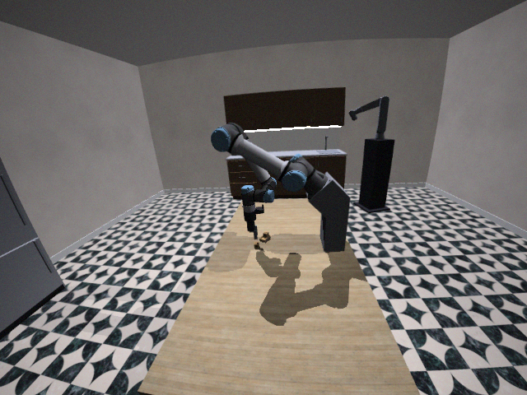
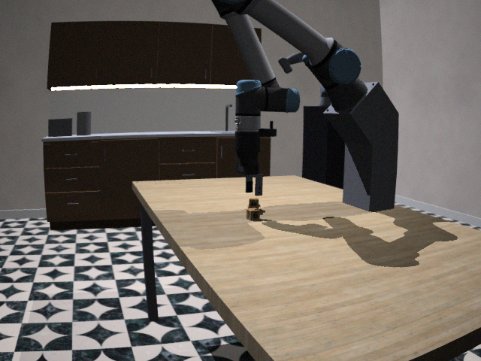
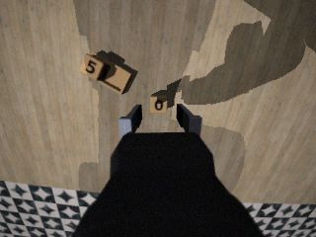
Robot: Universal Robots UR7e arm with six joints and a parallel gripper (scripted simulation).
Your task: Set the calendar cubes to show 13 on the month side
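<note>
A wooden cube [image 3: 158, 104] [image 1: 257, 246] [image 2: 253, 214] stands loose on the table, with a 0 on top; in the exterior view a side shows a digit like 6 or 9. The wooden tray [image 3: 120, 81] lies on the table up and left of it in the wrist view. A second cube [image 3: 92, 66] [image 2: 253, 202] with a 5 on top is at the tray's left end; whether it sits flat is unclear. The tray's month name cannot be read. My gripper [image 3: 159, 111] [image 2: 254, 185] is open and empty, above the loose cube, pointing down.
The wooden table [image 1: 272, 348] [image 2: 310, 287] carries the robot's base [image 1: 333, 216] [image 2: 373, 155] to the right. The arm's shadow falls across the table near the loose cube. A table edge lies beyond the gripper body at the bottom of the wrist view.
</note>
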